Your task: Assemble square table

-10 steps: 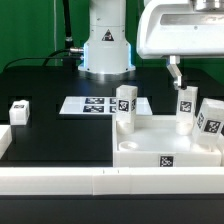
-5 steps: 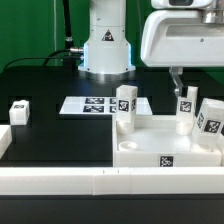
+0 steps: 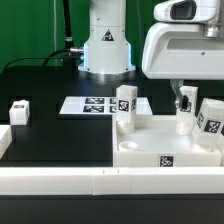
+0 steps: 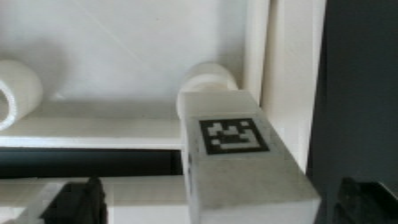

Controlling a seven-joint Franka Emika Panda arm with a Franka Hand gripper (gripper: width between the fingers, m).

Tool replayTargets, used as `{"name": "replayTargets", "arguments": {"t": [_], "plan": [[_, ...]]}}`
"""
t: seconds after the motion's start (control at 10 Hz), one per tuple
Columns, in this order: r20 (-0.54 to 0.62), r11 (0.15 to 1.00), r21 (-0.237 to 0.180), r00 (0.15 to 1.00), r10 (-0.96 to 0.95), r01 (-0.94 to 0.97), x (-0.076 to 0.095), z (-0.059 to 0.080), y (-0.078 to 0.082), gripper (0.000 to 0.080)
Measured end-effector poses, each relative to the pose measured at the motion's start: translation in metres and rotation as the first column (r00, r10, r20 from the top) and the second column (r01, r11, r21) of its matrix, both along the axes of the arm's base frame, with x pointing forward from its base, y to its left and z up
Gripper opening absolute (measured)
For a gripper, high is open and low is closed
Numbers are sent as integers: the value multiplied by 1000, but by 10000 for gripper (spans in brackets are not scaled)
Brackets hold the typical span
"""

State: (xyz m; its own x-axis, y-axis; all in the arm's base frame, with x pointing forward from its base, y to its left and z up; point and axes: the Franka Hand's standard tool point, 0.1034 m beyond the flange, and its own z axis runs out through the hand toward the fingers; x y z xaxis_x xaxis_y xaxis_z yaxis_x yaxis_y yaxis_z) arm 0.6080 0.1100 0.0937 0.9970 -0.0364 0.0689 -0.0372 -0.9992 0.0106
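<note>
- The tabletop [image 3: 165,150] is lying rim-up on the black counter [image 3: 50,140] in the lower right of the exterior view, just behind the long white rail [image 3: 60,182].
- Three legs are standing at the tabletop. A corner leg [image 3: 125,105] is at its rear left corner, and another leg [image 3: 186,118] is toward its rear right. A tilted leg [image 3: 211,117], the targeted one, is just beside it, at the right edge of the frame; whether it is resting inside the rim cannot be told.
- A loose leg [image 3: 18,111] is lying well apart at the exterior view's left. The marker board [image 3: 90,104] is lying between it and the tabletop.
- The end effector [image 3: 182,96] is hanging directly over the targeted leg. In the wrist view its fingers [image 4: 71,200] are standing apart on either side of that leg, with a gap on each side, so it is released and grasping nothing.
- Step in hand, as judged: lining up a grasp on the targeted leg, with the loose leg not yet brought to the tabletop.
- The next move is probably calling for a straight descent until the pads are bracketing the leg's flat sides, then a centred closure. The tilted leg is between the fingers, so a sideways offset could knock it.
</note>
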Motion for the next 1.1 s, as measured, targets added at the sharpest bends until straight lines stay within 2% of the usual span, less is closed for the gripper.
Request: {"name": "replayTargets", "arguments": {"t": [0.2,0.4,0.7,1.0,1.1], "plan": [[1,1000,0,1000,-1,1,0,1,-1,628],[0,1000,0,1000,-2,2,0,0,-1,310],[1,999,3,999,-36,36,0,0,-1,284],[33,946,41,946,-322,320,-3,-1,-2,284],[38,902,58,902,-431,429,-3,-1,-2,284]]}}
